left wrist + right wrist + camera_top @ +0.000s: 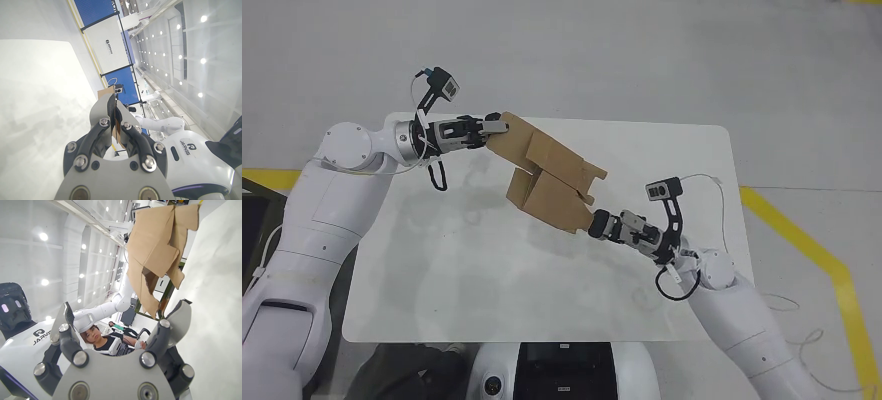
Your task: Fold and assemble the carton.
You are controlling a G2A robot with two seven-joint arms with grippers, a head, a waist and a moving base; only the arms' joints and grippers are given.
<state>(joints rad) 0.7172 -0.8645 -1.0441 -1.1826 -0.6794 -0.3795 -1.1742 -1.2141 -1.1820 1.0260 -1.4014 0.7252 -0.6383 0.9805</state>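
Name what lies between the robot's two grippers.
The carton: in the top view it stretches from the left gripper, shut on one end, to the open right gripper near its other end, above the table.

Bright, even light comes from round white ceiling lamps (203,18), flaring into glare. The glossy white table (542,290) shows faint, soft shadows. Wrist views bow at their edges.

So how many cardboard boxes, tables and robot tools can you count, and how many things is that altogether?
carton: 1
table: 1
tools: 2 (left tool, right tool)
Total: 4
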